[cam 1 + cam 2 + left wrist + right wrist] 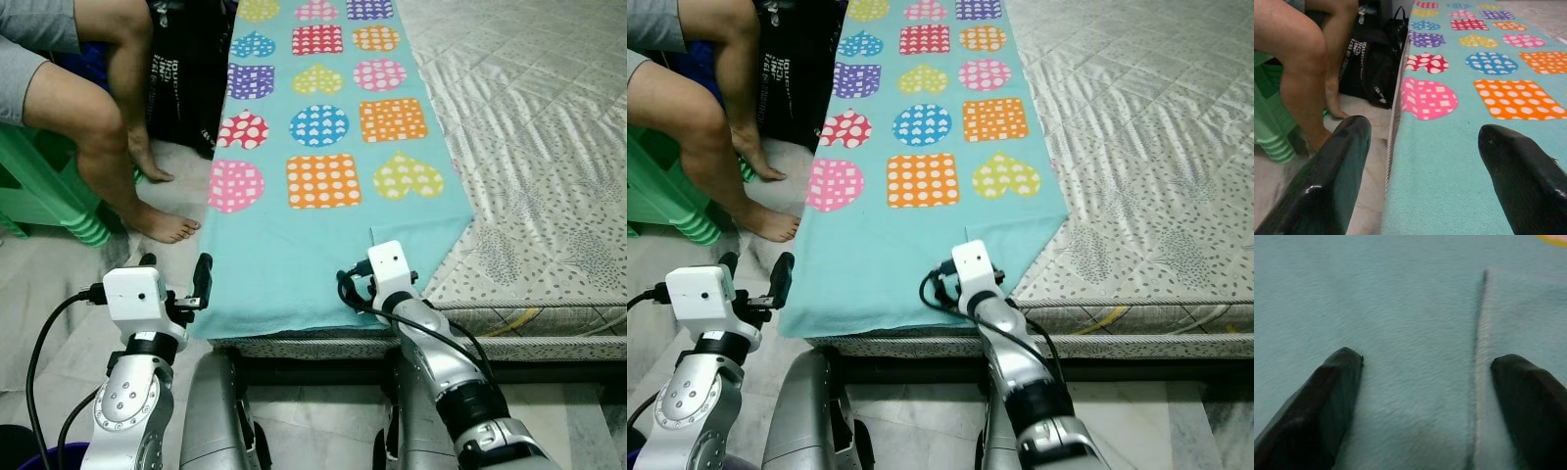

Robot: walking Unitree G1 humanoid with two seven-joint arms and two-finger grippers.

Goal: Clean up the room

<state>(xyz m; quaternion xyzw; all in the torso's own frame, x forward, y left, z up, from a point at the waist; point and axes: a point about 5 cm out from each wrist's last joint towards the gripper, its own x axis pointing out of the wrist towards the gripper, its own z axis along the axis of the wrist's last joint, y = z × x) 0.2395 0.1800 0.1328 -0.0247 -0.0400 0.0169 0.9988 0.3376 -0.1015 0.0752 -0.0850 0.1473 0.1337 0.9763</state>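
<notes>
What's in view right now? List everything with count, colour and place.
blanket: one, teal with dotted hearts and squares, spread along the mattress's left side, near corner folded over
mattress: one, pale grey patterned, on a bed base ahead and to the right
bag: one, black with white lettering, on the floor left of the blanket
stool: one, green plastic, far left, under the seated person
person's legs: two, bare feet on the floor, far left
left gripper: open, at the blanket's near left corner
right gripper: open, over the blanket's folded edge
</notes>
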